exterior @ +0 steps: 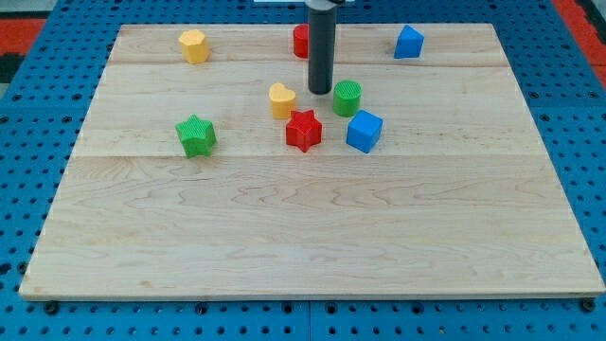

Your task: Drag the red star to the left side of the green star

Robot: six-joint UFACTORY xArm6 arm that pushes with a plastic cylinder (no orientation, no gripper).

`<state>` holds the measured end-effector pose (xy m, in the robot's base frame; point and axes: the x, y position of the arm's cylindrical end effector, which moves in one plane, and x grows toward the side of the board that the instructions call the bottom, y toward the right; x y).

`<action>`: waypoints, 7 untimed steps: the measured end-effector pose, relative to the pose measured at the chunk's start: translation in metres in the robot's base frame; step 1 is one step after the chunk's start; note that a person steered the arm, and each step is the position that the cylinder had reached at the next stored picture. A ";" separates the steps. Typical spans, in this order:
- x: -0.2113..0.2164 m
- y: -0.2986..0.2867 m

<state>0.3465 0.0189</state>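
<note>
The red star (304, 130) lies near the board's middle. The green star (196, 135) lies well to its left, toward the view's left. My tip (320, 91) stands just above and slightly right of the red star, between the yellow heart (281, 99) and the green cylinder (347, 98). The tip touches or nearly touches the green cylinder's left side. It is apart from the red star.
A blue cube (364, 131) sits right of the red star. A red cylinder (301, 41) at the view's top is partly hidden behind the rod. A yellow hexagonal block (193, 45) is at top left, a blue block (408, 42) at top right. The wooden board (303, 237) lies on blue pegboard.
</note>
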 end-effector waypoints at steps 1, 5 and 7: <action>0.050 0.000; 0.068 -0.069; 0.054 -0.030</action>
<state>0.4001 -0.0108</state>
